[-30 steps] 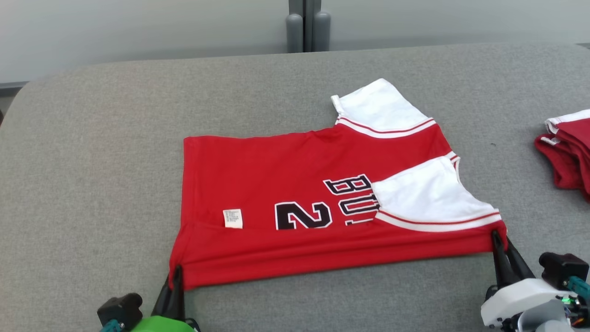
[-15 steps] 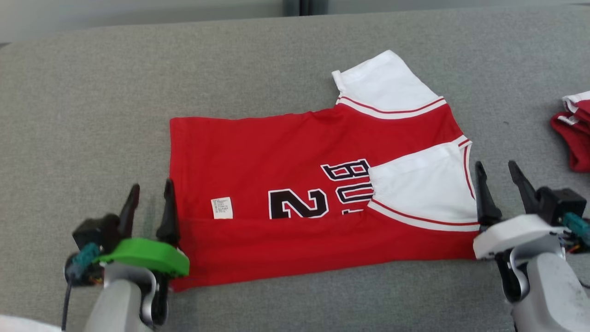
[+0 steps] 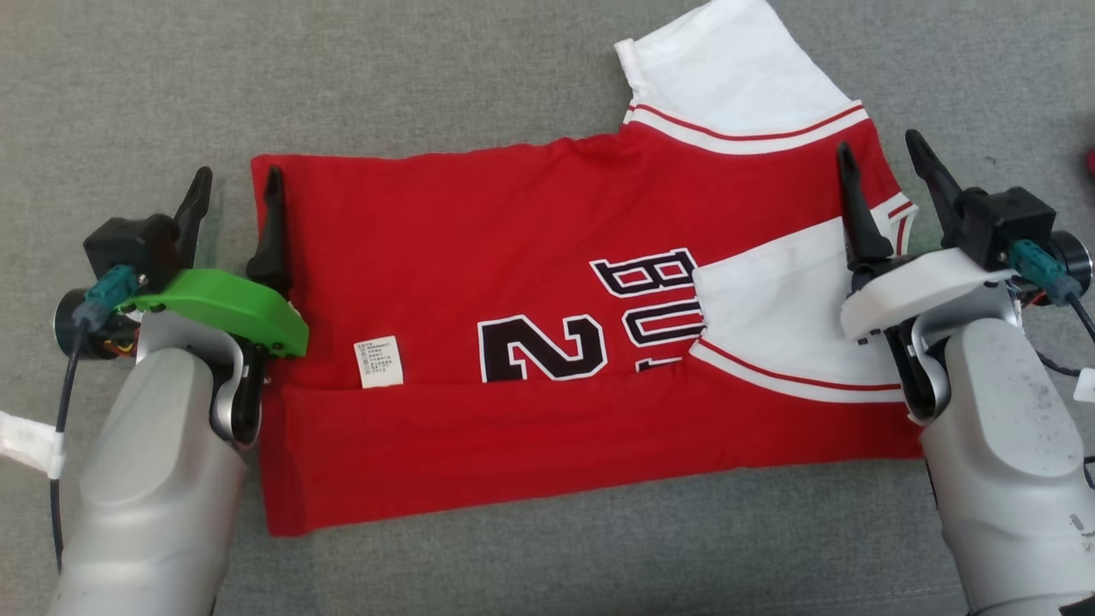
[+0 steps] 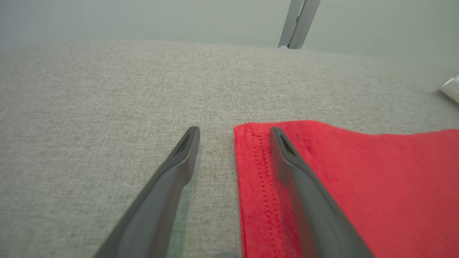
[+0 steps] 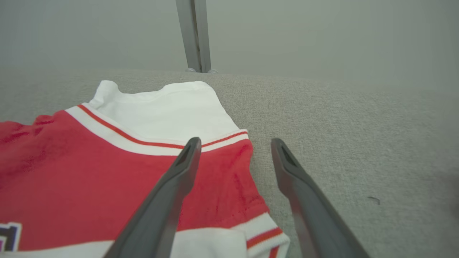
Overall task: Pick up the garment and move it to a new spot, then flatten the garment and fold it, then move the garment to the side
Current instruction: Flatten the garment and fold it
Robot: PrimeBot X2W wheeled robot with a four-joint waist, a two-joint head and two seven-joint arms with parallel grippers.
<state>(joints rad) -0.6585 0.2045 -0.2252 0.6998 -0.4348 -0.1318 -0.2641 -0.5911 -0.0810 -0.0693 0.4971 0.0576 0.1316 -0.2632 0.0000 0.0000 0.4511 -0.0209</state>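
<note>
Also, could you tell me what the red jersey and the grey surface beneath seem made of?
The red jersey looks like thin, matte knit fabric, possibly synthetic: fine grainy texture and a stitched hem show close up. The grey surface looks like matte woven upholstery cloth, judging by its speckled, heathered fibres.

**Surfaces and finishes**

Garment (image 3: 530, 257): red and white knit cloth, matt, stitched hem. Bench (image 3: 128, 85): grey woven fabric, coarse, matt. Left pincer (image 3: 238, 175) and right pincer (image 3: 879, 141): dark matt plastic. Green wrist cover (image 3: 222, 304): smooth plastic, slight sheen. Right forearm (image 3: 1001, 428): pale shell, scuffed.
</note>
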